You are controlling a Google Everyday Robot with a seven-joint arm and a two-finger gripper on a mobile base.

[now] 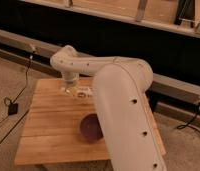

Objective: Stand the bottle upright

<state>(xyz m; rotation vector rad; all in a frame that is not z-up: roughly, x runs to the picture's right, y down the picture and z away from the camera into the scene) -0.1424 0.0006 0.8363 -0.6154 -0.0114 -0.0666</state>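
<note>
The claw (pixel 69 90) hangs low over the far part of the wooden table (pixel 45 132), under the wrist of the white arm (pixel 125 100). It is clenched, and it most likely has the bottle between its jaws. The bottle (pixel 84 92) is just beside the claw, on its right side in the camera view, and it seems to be held up off the table. Just where it touches the claw I cannot tell, because the pale bottle and the pale claw run together there. The dark bowl (pixel 91 127) stands nearer to the camera than the claw, well apart from it and a little to the right.

The bottle looks small and narrow, so I judge it is light and probably stiff plastic with a smooth skin. A round body like this rolls easily on the flat wood, so a push as it is set down may send it away. I think the claw already has the bottle and is lifting it. In this way the bottom can swing down to the table. The grip should be gentle but firm, because a smooth bottle can slip and turn between the jaws.
</note>
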